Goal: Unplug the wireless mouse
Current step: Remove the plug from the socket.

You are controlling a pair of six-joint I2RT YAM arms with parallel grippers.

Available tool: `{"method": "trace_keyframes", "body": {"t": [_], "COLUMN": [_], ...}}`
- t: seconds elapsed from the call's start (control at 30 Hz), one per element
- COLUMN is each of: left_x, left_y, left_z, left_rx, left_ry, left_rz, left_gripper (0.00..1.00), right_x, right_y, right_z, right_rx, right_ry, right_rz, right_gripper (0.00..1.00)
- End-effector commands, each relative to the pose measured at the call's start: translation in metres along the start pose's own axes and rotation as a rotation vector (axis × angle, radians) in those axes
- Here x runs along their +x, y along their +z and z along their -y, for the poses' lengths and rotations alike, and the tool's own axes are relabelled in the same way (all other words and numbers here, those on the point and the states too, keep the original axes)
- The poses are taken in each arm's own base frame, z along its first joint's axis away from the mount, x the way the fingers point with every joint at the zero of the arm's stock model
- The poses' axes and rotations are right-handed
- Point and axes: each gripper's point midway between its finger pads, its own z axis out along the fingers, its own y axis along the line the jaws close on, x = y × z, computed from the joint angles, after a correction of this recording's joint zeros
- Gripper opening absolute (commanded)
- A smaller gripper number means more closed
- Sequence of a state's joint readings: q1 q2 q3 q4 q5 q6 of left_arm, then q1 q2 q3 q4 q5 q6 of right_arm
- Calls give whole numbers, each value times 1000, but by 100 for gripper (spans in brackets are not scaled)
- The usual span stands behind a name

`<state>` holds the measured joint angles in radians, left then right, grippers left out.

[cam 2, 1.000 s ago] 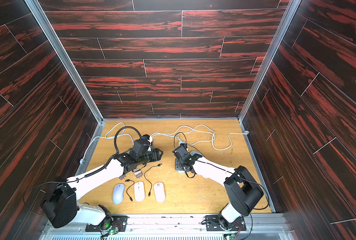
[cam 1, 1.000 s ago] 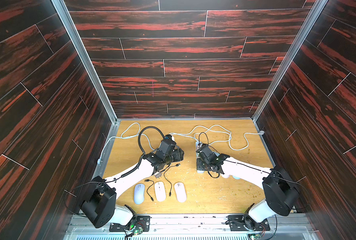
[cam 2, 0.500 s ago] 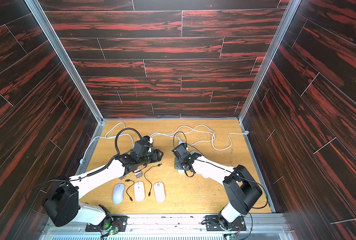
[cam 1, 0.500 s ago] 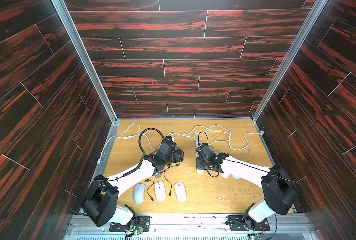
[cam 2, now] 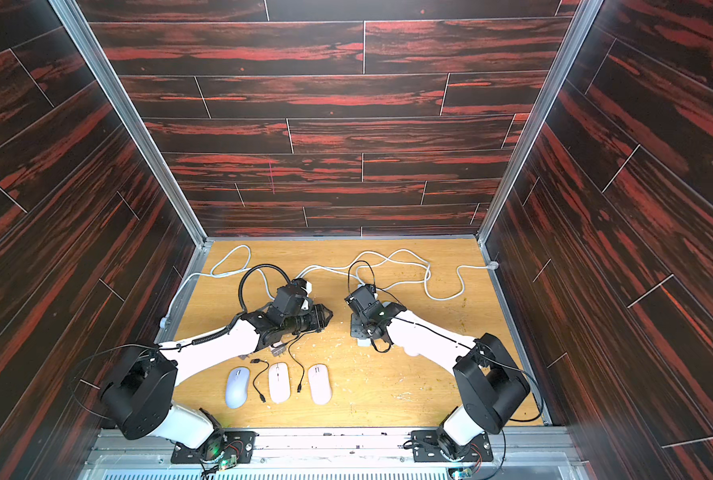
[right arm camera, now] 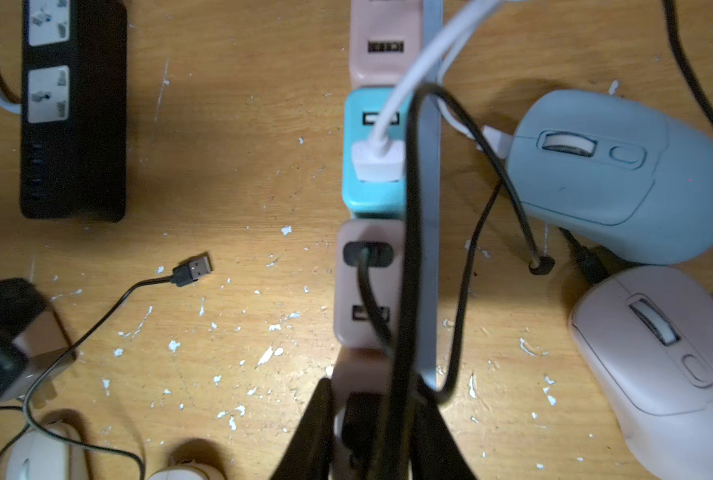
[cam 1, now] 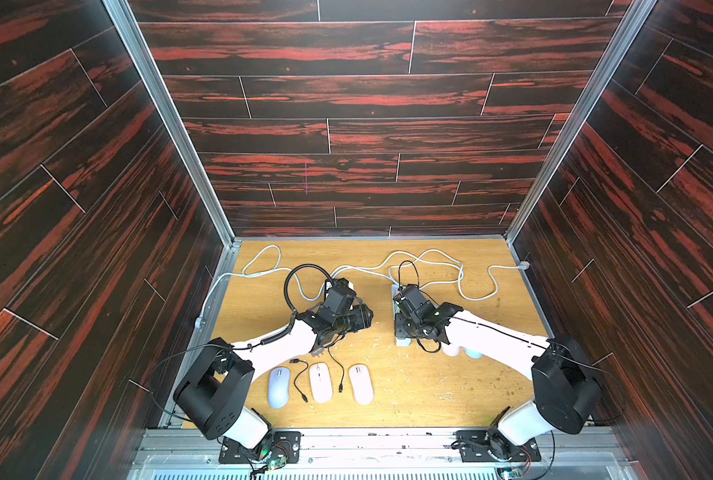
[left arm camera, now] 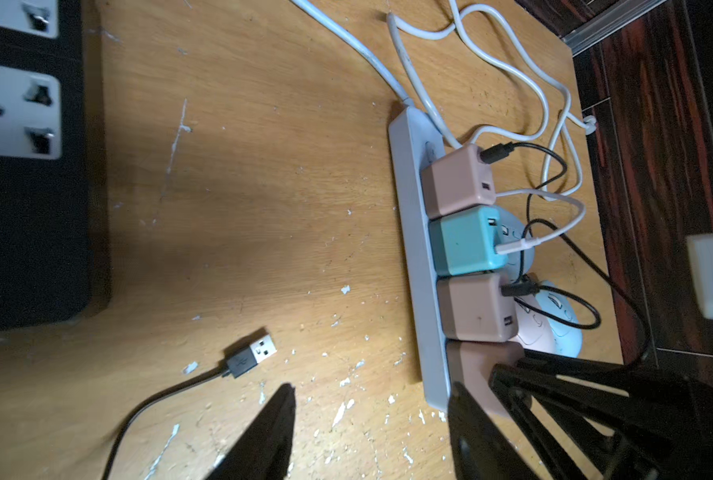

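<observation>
A grey power strip (right arm camera: 431, 249) lies mid-table with a row of pink and teal charger cubes plugged into it. My right gripper (right arm camera: 367, 432) is shut on the pink charger (right arm camera: 359, 374) at the strip's near end, one finger on each side; a black plug sits in that cube. Beside the strip lie a light blue mouse (right arm camera: 620, 178) and a pink mouse (right arm camera: 670, 361), with cables running to their noses. My left gripper (left arm camera: 371, 415) hangs open over bare wood left of the strip (left arm camera: 413, 249), holding nothing. In both top views the right gripper (cam 1: 402, 334) (cam 2: 361, 332) covers the strip's near end.
A black power strip (right arm camera: 72, 166) lies left of the grey one. A loose black USB plug (left arm camera: 250, 355) rests on the wood between them. Three unplugged mice (cam 1: 320, 382) line the front, with loose cables between them. White cords (cam 1: 429, 266) loop across the back.
My right gripper's jaws have closed onto the pink charger at the strip's end. The left arm has come down a little and stays open.
</observation>
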<state>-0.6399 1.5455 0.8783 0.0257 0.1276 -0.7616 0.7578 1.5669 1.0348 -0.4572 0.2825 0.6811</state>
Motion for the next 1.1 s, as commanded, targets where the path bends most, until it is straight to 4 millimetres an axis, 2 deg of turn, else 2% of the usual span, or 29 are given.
{"method": "trace_keyframes", "body": {"t": [0.0, 0.17, 0.27, 0.4, 0.5, 0.67, 0.8, 1.07], "left_x": [17, 38, 51, 59, 64, 63, 68, 60], "left_y": [10, 18, 23, 28, 34, 40, 50, 57], "left_z": [9, 22, 27, 34, 36, 44, 42, 48], "left_rx": [81, 186, 245, 289, 299, 349, 355, 370], "left_ry": [2, 5, -6, 6, 11, -4, -18, -19], "left_rz": [-56, -118, -163, -193, -210, -215, -231, -215], "left_gripper": [60, 60, 63, 71, 72, 70, 66, 60], "right_x": [-23, -29, -31, -33, -34, -34, -33, -33], "right_y": [-19, -18, -17, -16, -15, -16, -17, -21], "right_z": [-16, -16, -18, -19, -20, -21, -21, -24], "right_rx": [-109, -180, -215, -242, -257, -279, -296, -330], "right_ry": [63, 119, 142, 163, 175, 189, 200, 205], "right_rz": [54, 50, 45, 42, 41, 39, 37, 38], "right_gripper": [2, 2, 1, 1, 1, 1, 0, 0]}}
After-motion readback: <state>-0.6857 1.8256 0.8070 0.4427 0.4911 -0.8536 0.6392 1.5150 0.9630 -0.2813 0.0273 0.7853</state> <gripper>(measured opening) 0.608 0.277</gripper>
